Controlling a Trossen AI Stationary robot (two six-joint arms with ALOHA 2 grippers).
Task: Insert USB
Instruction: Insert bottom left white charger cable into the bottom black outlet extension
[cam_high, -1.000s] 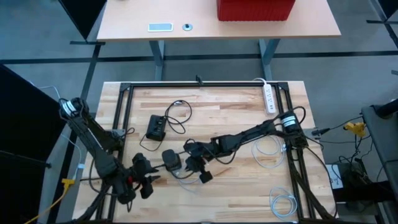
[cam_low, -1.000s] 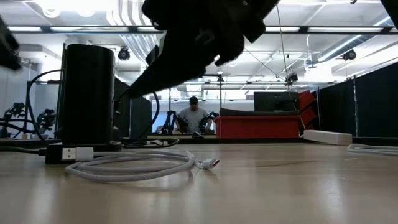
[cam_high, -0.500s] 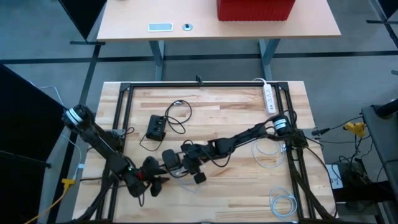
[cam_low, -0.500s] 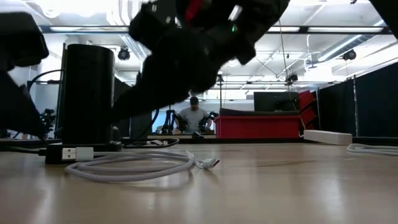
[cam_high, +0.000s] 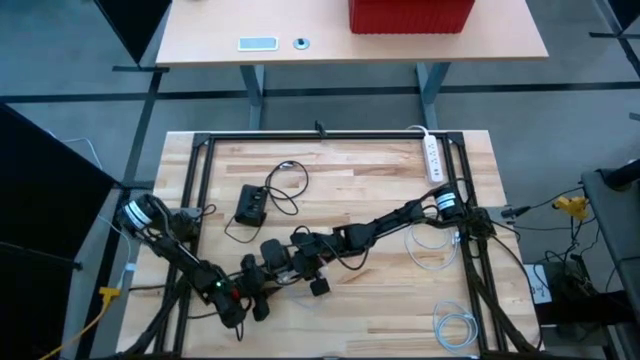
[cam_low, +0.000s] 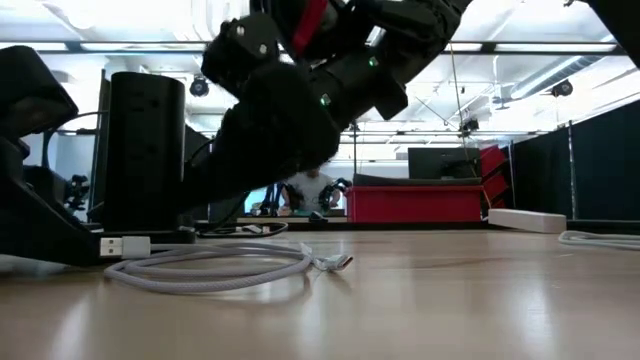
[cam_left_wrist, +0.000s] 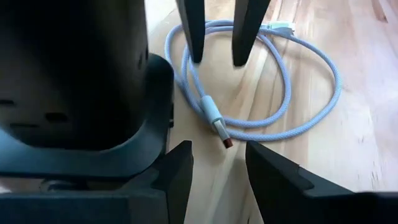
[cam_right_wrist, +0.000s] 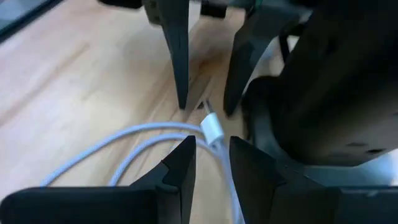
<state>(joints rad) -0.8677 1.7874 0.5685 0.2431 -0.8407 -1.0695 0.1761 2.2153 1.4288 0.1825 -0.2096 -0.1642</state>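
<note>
Left wrist view: USB plug (cam_left_wrist: 214, 119) points toward camera.

Table (cam_left_wrist: 348, 56): pale wood planks, smooth, light satin sheen, grain visible.
Cable (cam_left_wrist: 311, 115): white braided cloth sheath, matt; coil just ahead of left gripper (cam_left_wrist: 217, 165).
Plug (cam_left_wrist: 214, 118): white plastic housing, smooth; metal tip, dull shine.
Charger (cam_left_wrist: 74, 68): black plastic, matt, beside left gripper.
Fingers (cam_right_wrist: 177, 165): dark matt plastic.
Power strip (cam_high: 433, 158): white plastic, far from grippers.
</note>
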